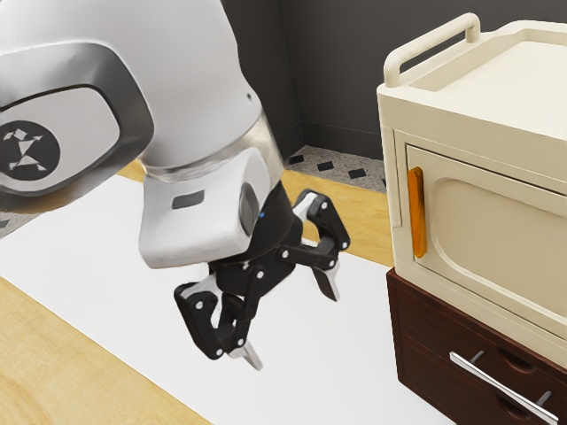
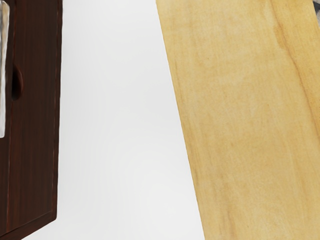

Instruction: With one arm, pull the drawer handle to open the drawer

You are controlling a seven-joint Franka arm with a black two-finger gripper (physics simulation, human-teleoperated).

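White surface (image 1: 115, 257): lying beneath the gripper (image 1: 293, 331).
Gripper: standing open.
Drawer handle (image 1: 503, 388): jutting, well apart.
Cream cabinet (image 1: 478, 133): rising above the handle.

- Counted one arm (image 1: 182, 66), one gripper (image 1: 296, 331), two fingers (image 1: 327, 283).
- Noted two cabinets: one cream cabinet (image 1: 523, 226), one dark-wood cabinet (image 1: 413, 336).
- Found two front handles: one orange handle (image 1: 418, 212), one silver handle (image 1: 500, 387).
- Recorded one top rail (image 1: 431, 47).
- Logged one table (image 1: 53, 354), one white sheet (image 1: 310, 381).
- Unable to verify total of drawers (image 1: 434, 365).
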